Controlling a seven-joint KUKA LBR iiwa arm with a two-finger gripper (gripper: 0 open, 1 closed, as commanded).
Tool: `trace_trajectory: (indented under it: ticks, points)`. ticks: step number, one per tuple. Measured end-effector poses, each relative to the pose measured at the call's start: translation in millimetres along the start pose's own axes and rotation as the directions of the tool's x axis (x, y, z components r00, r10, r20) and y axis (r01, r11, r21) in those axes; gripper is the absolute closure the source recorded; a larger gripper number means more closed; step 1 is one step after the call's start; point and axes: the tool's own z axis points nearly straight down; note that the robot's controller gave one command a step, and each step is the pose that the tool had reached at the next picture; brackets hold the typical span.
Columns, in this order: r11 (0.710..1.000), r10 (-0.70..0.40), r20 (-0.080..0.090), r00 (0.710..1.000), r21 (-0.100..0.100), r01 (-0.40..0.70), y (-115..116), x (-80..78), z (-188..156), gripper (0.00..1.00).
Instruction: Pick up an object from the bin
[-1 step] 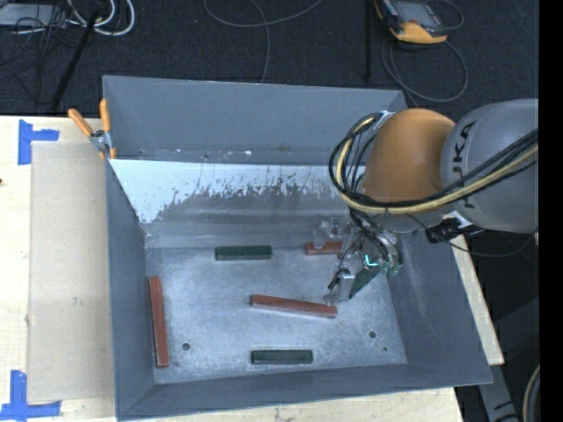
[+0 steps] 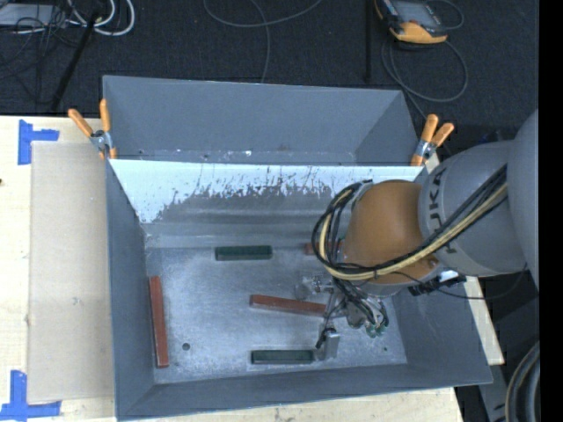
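Grey bin [image 2: 264, 121] held my gripper [image 2: 328, 339] low at its near right, just beside the right end of a dark green bar [image 2: 281, 356]. Gripper width: I could not tell. I judged this the approach step; next, centre over the bar, then close.

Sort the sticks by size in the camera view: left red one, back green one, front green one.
1. Left red stick, clearly longest.
2. Back green stick and front green stick look alike; no ranking.

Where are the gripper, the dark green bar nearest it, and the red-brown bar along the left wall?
gripper [image 2: 326, 341], camera view, its tip.
dark green bar [image 2: 281, 356], camera view, its middle.
red-brown bar [image 2: 158, 322], camera view, its middle.
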Motion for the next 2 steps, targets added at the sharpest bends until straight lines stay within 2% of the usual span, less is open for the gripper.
trace_trajectory:
  ticks: [1,2]
  points:
    - [1.0,0.001,0.01,1.0,0.002,-0.001,-1.1,-3.7,-3.3,1.0]
    - [0.978,-0.208,0.016,0.978,0.006,0.208,4.3,12.7,-153.9,1.0]
